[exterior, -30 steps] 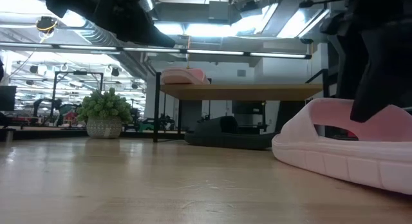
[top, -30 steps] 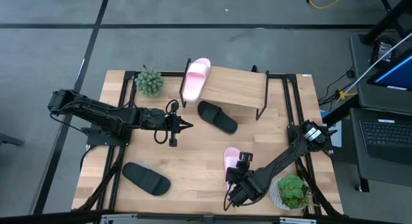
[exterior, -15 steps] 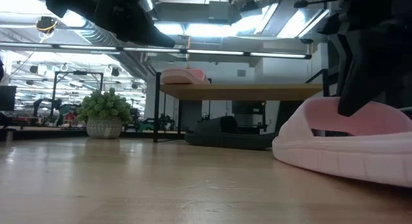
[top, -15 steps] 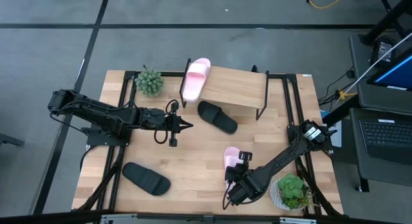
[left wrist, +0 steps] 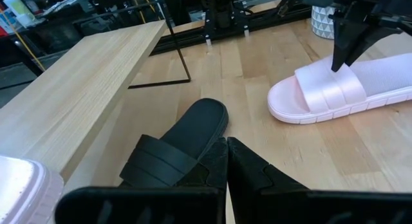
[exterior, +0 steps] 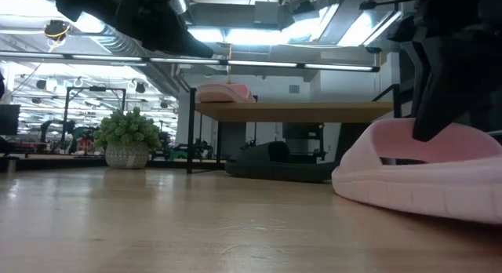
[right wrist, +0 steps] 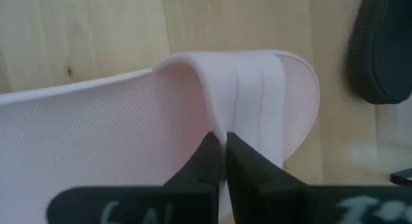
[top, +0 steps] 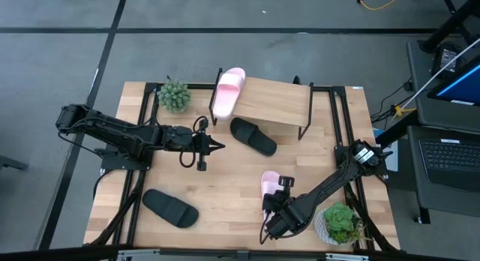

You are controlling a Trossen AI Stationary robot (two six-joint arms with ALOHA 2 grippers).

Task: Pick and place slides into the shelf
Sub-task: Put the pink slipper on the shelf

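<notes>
Change: right gripper [right wrist: 219, 150] jaws, wide a second ago, now pinch the pale pink rubber slide's [top: 269, 187] strap.
Meaning: grasp made; lift to the wooden shelf [top: 274, 102] comes next.
Left gripper [left wrist: 226, 161]: jaws shut, empty.

No readable text, label, brand, number or sign appears in any view. The only trace of writing is some pale, blurred marks along the lower edge of the right wrist view, on the dark body of the right gripper [right wrist: 222, 161] just below its fingers; their shapes are too smeared to make out as letters or digits.
</notes>
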